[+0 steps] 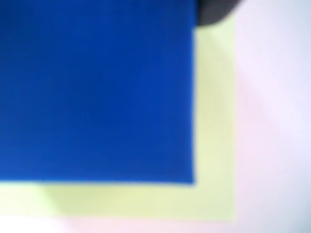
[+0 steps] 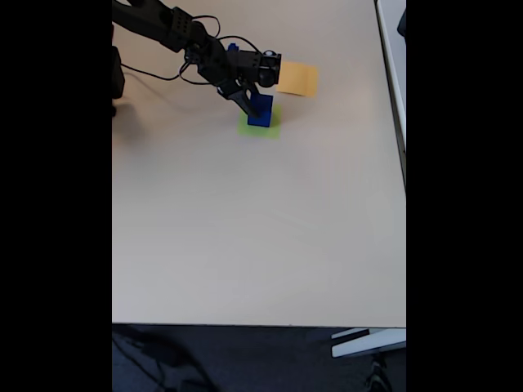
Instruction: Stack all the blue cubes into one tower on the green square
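A blue cube (image 2: 261,110) stands on the green square (image 2: 248,129) in the fixed view, at the far side of the table. The arm reaches in from the top left, and my gripper (image 2: 250,100) is right against the cube's upper left side. Whether its jaws clasp the cube is not clear at this size. In the wrist view a blurred blue cube face (image 1: 97,92) lies very close under the camera, with the green square (image 1: 214,126) showing along its right and lower sides. A dark piece (image 1: 214,12) pokes in at the top edge.
A flat orange-yellow square (image 2: 298,78) lies just right of the cube, behind the green one. The beige table (image 2: 261,237) stretches wide toward the front edge. Cables trail from the arm at the top left.
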You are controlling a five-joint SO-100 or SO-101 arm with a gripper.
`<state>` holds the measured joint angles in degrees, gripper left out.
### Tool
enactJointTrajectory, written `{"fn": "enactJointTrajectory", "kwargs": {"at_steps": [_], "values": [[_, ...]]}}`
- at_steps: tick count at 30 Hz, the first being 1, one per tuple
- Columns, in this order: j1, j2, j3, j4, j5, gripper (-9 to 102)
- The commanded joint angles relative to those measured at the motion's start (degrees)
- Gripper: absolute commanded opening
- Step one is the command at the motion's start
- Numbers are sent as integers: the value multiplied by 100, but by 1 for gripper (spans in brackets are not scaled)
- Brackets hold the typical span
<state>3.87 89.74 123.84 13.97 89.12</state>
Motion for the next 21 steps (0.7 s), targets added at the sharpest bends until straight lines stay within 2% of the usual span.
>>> {"fn": "enactJointTrajectory", "kwargs": {"at_steps": [1, 21], "values": [[-114, 79, -255, -114, 0, 16], [-105, 97, -246, -141, 18, 34]]}}
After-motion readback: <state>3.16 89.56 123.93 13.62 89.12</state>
